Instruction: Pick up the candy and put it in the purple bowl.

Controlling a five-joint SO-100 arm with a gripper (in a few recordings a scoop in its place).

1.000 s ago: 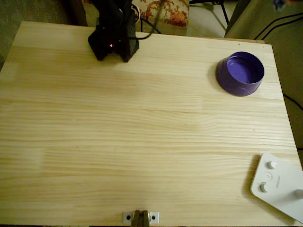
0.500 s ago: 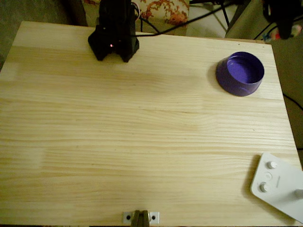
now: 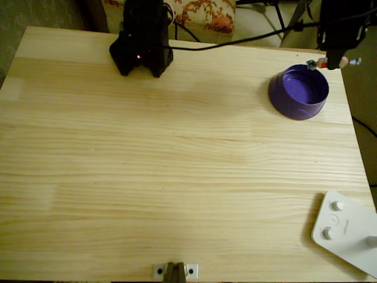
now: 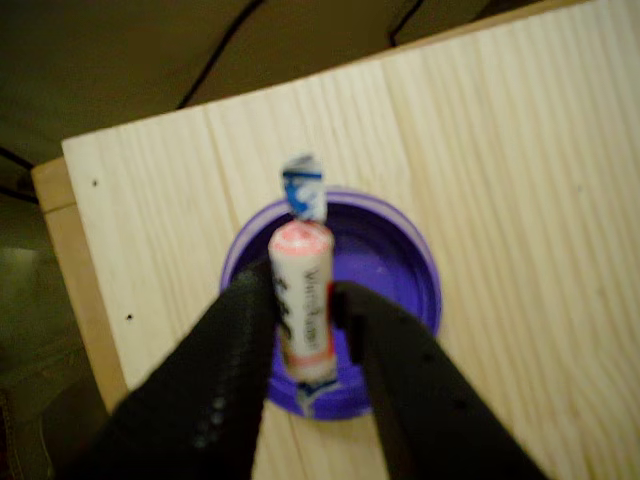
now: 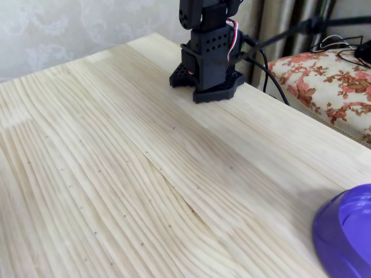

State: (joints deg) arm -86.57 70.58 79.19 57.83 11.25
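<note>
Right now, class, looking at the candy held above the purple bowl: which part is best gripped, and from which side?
Grip the candy across its firm cylindrical middle, jaws closing on its long sides, as the gripper does over the purple bowl. The twisted paper ends are thin and would likely slip or tear.

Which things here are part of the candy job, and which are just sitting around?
Part of the job:
- the candy, clamped between the fingers of the gripper
- the purple bowl, below the held candy in the wrist view

Just lying about:
- the white device with knobs at the table's corner
- the floral cushion beyond the table edge
</note>
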